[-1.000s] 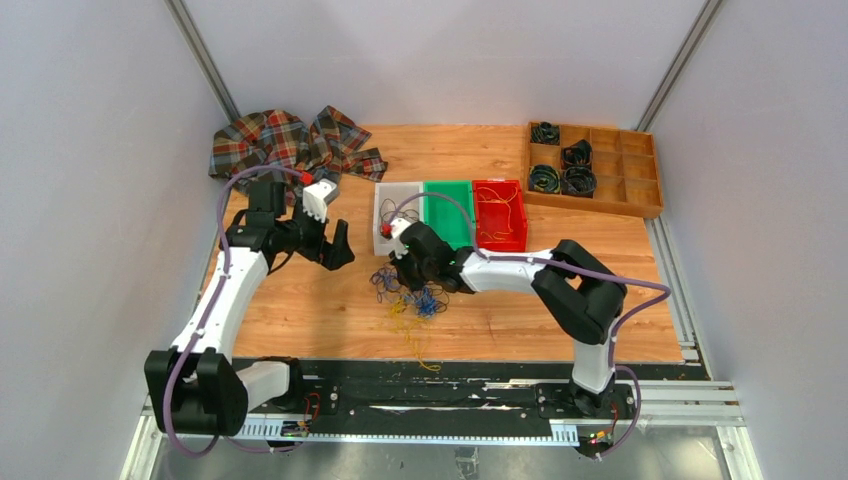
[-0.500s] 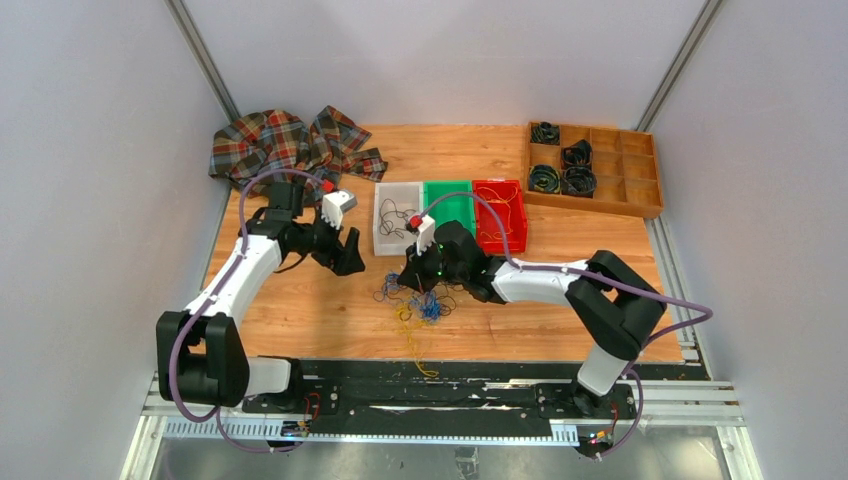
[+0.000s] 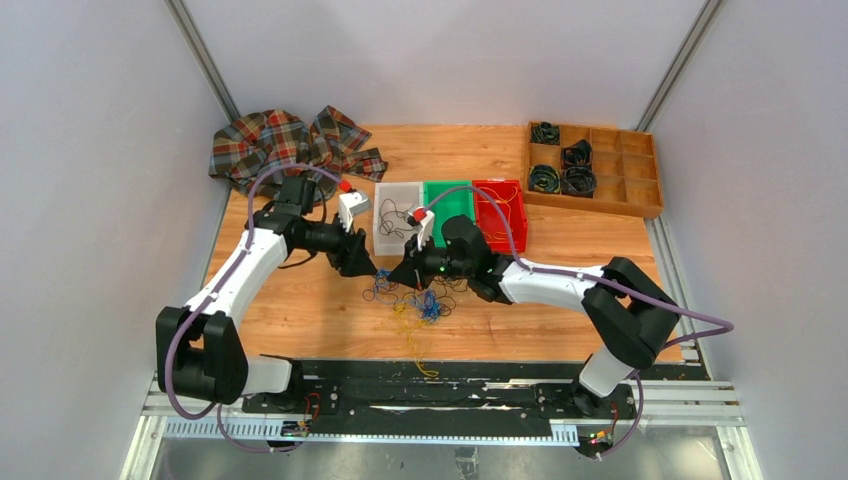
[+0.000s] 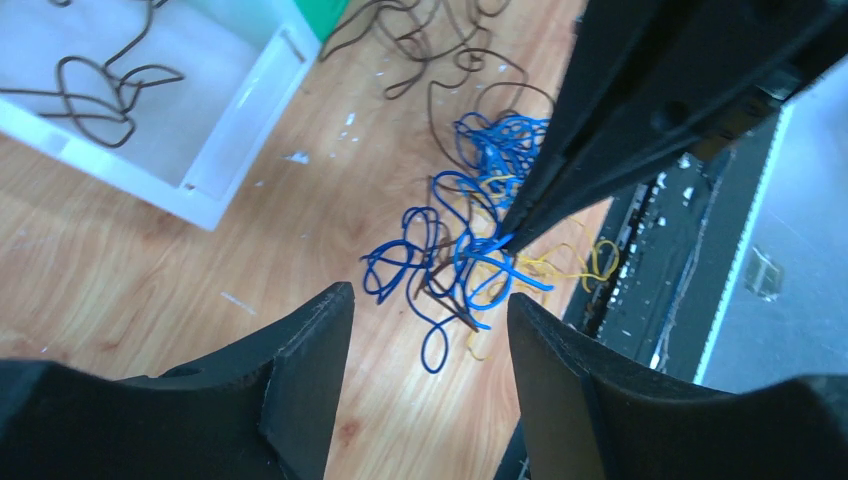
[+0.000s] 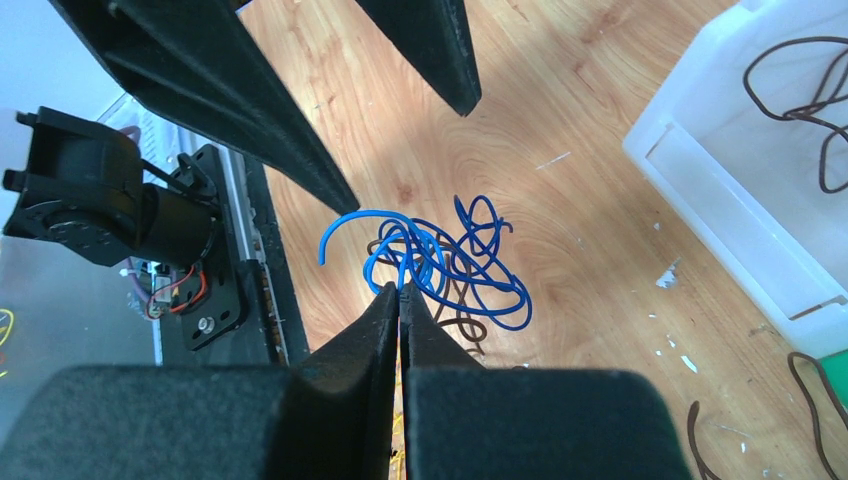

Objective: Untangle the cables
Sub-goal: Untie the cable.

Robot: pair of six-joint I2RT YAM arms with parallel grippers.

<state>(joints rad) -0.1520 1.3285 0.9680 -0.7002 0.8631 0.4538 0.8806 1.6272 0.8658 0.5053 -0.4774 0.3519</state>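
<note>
Sorting looks partly done: black strands (image 4: 100, 92) lie in the white bin (image 3: 378, 225) and yellow strands (image 3: 497, 215) in the red bin (image 3: 512, 245) two along from it. A knot of blue, yellow and black cables (image 3: 415, 300) lies on the table (image 3: 300, 310) just in front of the white bin. The right gripper (image 5: 400, 292) is pinched shut on a blue strand of that knot (raised slightly, it seems). The left gripper (image 4: 428, 300) stands parted just beside it, holding nothing.

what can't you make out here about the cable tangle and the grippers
- Right wrist view: which strand of the blue cables the right gripper pinches; its own fingertips cover the contact.
- Left wrist view: most of the yellow cables; the right gripper's finger and blue loops hide them.
- Top view: how the strands cross; too fine at this size.
</note>
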